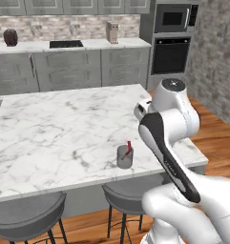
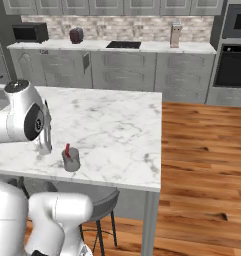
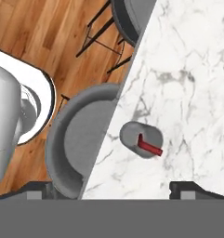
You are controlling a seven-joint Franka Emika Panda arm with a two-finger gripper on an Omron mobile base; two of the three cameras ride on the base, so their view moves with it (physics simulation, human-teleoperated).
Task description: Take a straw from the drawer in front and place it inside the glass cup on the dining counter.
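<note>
The red straw point(image 3: 148, 147) is seen already leaning inside the glass cup point(image 3: 141, 139) near the right front edge of the marble desk point(image 1: 54, 124), ahead of the gripper point(image 3: 111, 188), whose jaws are spread wide and empty.

- Gripper point(image 3: 111, 188): in the hand view, each dark tip is cut by the grey band; in the left base view the arm's own links hide the hand.
- Straw point(image 3: 149, 147), ahead of the tips: its lower end is sunk in the glass cup point(image 3: 141, 139), dimmed by the grey wall.
- Stool point(image 3: 78, 139), ahead of the left tip in the hand view: its seat is half hidden under the dining counter point(image 3: 187, 69) edge.
- Second stool point(image 3: 129, 18), far ahead of the tips: cut by the top edge.
</note>
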